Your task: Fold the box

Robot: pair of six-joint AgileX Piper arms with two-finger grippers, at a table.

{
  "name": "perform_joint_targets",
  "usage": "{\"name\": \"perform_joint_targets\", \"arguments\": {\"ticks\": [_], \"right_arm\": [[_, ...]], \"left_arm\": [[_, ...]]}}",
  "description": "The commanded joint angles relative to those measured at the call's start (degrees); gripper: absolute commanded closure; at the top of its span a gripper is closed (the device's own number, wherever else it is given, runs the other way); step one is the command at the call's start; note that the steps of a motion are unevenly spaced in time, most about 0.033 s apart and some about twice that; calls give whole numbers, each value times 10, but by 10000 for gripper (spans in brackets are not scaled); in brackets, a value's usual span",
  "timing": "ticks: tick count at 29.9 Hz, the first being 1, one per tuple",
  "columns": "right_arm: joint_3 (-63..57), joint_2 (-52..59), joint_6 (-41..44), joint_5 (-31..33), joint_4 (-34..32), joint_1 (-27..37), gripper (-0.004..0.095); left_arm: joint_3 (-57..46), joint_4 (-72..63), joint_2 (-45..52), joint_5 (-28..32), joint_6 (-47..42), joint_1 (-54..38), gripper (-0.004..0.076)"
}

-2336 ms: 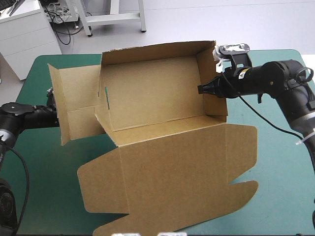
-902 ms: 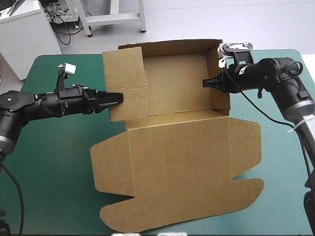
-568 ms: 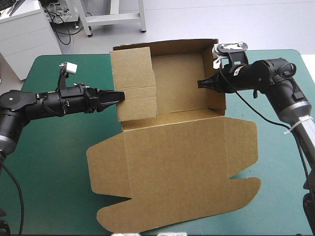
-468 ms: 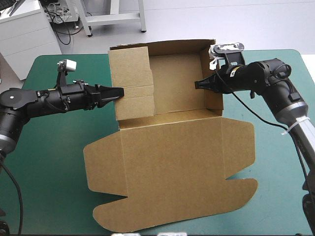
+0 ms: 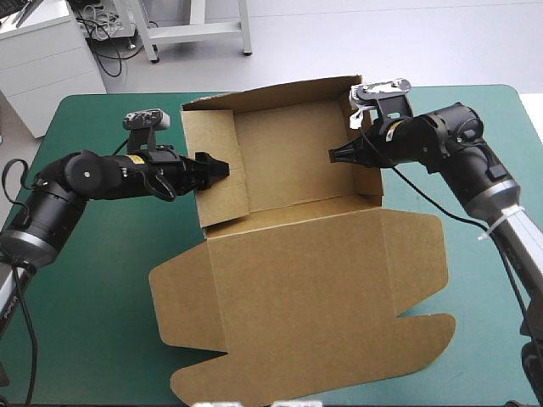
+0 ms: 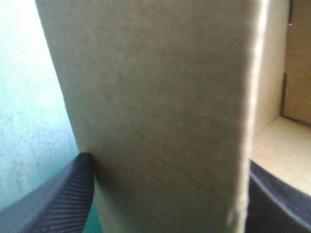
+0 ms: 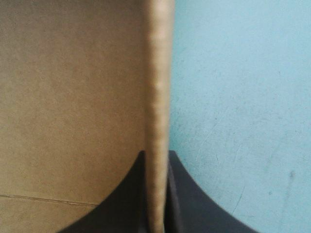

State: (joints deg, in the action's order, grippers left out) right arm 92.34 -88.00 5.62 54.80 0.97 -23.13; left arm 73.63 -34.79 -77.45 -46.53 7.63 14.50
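Standing toward the far edge of the table (image 5: 93, 280): brown box (image 5: 288, 161), walls raised, lid flat on the near side. Right wall clamped by the right gripper (image 5: 333, 155); left wall met by the left gripper (image 5: 222, 167), fingers spread wide.

— How is the light in the overhead view?
— Bright and even, from above. The box (image 5: 297, 280) casts only a faint, soft shadow on the worktop (image 5: 93, 280), and its raised walls dim the inside slightly.
— And the wrist views?
— Too close to focus. At the left pincer (image 6: 169, 160) the board is a blur and the fingers (image 6: 63, 194) are dark in shade. At the right pincer (image 7: 156, 155) the board's edge glows softly, with the cover (image 7: 233, 97) bright beside it.
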Motion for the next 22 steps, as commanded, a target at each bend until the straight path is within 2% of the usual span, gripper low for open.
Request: {"name": "perform_joint_targets", "arguments": {"ticks": [1, 5, 9, 12, 14, 16, 20, 22], "right_arm": [[18, 35, 38, -26, -42, -25, 910], [18, 39, 64, -20, -84, -45, 910], [18, 41, 77, -18, -97, -50, 910], [18, 41, 78, -18, -97, -50, 910], [18, 41, 80, -18, -97, -50, 910], [18, 41, 80, -18, -97, -50, 910], [18, 41, 83, -16, -97, -50, 910], [18, 41, 86, -16, -94, -50, 910]], "left_arm": [[20, 93, 18, 52, -100, 43, 211], [20, 224, 18, 55, -203, 92, 211], [20, 316, 18, 60, -310, 126, 212], [18, 320, 18, 63, -335, 133, 213], [18, 309, 17, 63, -335, 133, 245], [18, 306, 16, 63, -341, 133, 348], [18, 294, 16, 62, -350, 133, 717], [18, 288, 16, 70, -350, 133, 747]]}}
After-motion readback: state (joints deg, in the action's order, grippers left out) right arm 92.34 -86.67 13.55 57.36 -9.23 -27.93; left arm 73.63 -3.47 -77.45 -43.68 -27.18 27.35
